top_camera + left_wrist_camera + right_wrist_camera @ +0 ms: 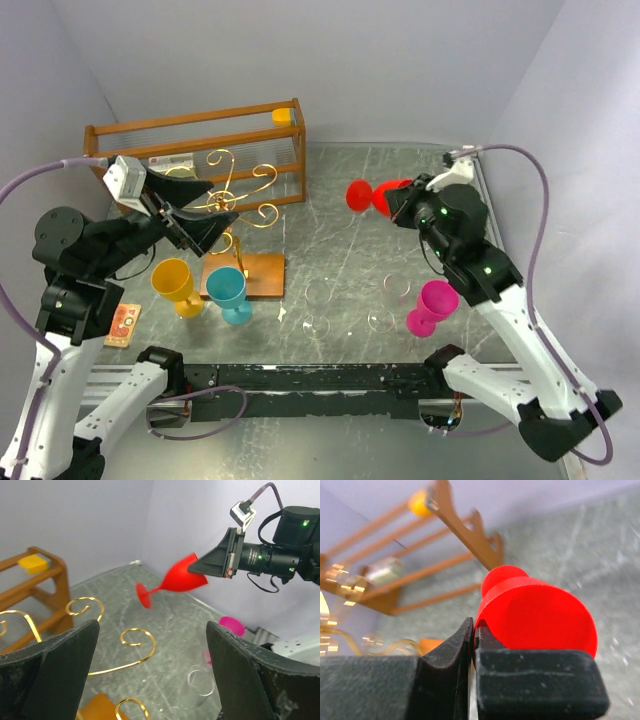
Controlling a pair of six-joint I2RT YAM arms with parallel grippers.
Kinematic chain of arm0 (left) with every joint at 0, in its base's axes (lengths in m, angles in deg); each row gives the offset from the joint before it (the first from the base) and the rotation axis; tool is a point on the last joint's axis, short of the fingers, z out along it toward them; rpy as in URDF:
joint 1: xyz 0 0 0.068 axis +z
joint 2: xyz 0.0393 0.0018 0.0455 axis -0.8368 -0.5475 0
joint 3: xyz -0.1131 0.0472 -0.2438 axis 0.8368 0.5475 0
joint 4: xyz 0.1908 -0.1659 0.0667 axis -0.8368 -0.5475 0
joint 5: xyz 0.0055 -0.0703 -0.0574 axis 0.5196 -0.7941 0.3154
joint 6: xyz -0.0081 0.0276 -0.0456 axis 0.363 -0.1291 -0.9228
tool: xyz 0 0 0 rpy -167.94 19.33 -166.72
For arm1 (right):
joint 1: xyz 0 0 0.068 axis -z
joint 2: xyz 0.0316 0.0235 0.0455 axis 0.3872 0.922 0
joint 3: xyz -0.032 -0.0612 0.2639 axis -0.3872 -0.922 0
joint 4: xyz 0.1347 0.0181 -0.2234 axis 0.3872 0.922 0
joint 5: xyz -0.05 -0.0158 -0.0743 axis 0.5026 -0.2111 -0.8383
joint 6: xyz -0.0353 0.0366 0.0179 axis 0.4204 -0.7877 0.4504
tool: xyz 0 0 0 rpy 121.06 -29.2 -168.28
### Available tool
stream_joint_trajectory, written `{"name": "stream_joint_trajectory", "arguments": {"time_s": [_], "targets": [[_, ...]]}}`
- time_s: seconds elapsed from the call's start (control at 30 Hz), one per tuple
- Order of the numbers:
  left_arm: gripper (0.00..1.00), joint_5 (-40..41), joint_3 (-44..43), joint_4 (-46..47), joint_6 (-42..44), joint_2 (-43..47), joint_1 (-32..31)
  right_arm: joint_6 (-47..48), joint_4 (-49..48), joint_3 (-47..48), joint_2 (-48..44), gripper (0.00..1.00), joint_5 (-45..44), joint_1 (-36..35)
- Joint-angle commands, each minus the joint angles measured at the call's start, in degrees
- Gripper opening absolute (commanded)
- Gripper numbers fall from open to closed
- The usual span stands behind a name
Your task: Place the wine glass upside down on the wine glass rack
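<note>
Wine glass (372,195): red, in the upper right of the top view, well apart from the rack.
Long axis: nearly level in the top view, running left to right across the frame.
Pointing: the foot faces left, towards the rack, and the bowl's mouth faces right, into the claw. In the left wrist view the foot sits lower left and the bowl upper right, so the glass is slightly tilted.
Right gripper (393,200): pinched tight on the bowl's edge, with the two black fingers (445,670) pressed together and the red wall at their seam.
Left gripper (205,212): fingers spread wide and holding nothing, over the rack's scrolls at centre left.
Wine glass rack (260,272): gold wire curls on a post with a small wooden base, left of centre. No glass hangs on it.
Wooden crate (200,135): upper left, behind the rack, with a yellow block (285,116) on its right end.
Yellow glass (175,285) and teal glass (228,292): upright, side by side at the base's lower left.
Pink glass (432,305): upright, lower right.
</note>
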Motion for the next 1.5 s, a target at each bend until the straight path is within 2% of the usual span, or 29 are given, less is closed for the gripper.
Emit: {"name": "stream_joint_trajectory", "arguments": {"time_s": [0.0, 0.23, 0.27, 0.33, 0.4, 0.53, 0.73, 0.83, 0.9, 1.13, 1.23, 1.37, 1.47], "targets": [[1.00, -8.77, -1.18, 11.00, -11.63, -2.23, -0.27, 0.63, -17.48, -3.01, -4.86, 0.00, 4.98, -0.35], [0.96, -9.42, 1.81, 32.12, -32.33, -7.52, -0.34, -2.28, -33.03, -8.36, -10.26, 0.00, 9.16, -0.36], [0.98, -9.08, 1.82, 35.35, -36.82, -9.47, -0.66, -2.80, -35.16, -9.79, -11.10, 0.00, 9.91, -0.35], [0.99, -7.83, 1.38, 39.46, -40.56, -12.70, -2.96, -3.98, -39.53, -12.37, -12.56, 0.00, 10.45, -0.35], [0.99, -3.46, 0.88, 39.71, -39.82, -14.74, -7.33, -5.39, -42.73, -13.85, -13.64, 0.00, 9.90, -0.35], [1.00, 5.29, -2.86, 34.18, -35.85, -19.22, -15.97, -6.90, -45.53, -14.35, -14.35, 0.00, 10.63, -0.35], [0.97, 16.62, -3.03, 37.38, -39.37, -24.14, -23.31, -9.20, -49.15, -14.40, -14.46, 0.00, 12.19, -0.35], [0.97, 30.23, -7.60, 32.79, -36.65, -26.82, -29.94, -10.32, -49.32, -13.47, -14.07, 0.00, 12.68, -0.35], [0.98, 36.56, -10.86, 30.14, -34.94, -29.16, -33.50, -11.19, -50.27, -13.26, -13.74, 0.00, 13.44, -0.35], [0.99, 44.56, -10.81, 32.38, -37.98, -32.02, -37.10, -13.20, -52.15, -12.77, -13.22, 0.00, 15.78, -0.39], [0.94, 46.81, -9.80, 32.28, -38.98, -31.80, -37.11, -13.39, -52.66, -12.86, -13.11, 0.00, 16.55, -0.35], [0.77, 48.05, -8.98, 33.35, -39.74, -31.58, -37.22, -14.03, -53.74, -13.51, -13.16, 0.00, 17.51, -0.35], [0.69, 47.93, -9.19, 33.37, -40.64, -31.80, -37.24, -15.18, -53.76, -13.67, -12.91, 0.00, 18.25, -0.35]]}}
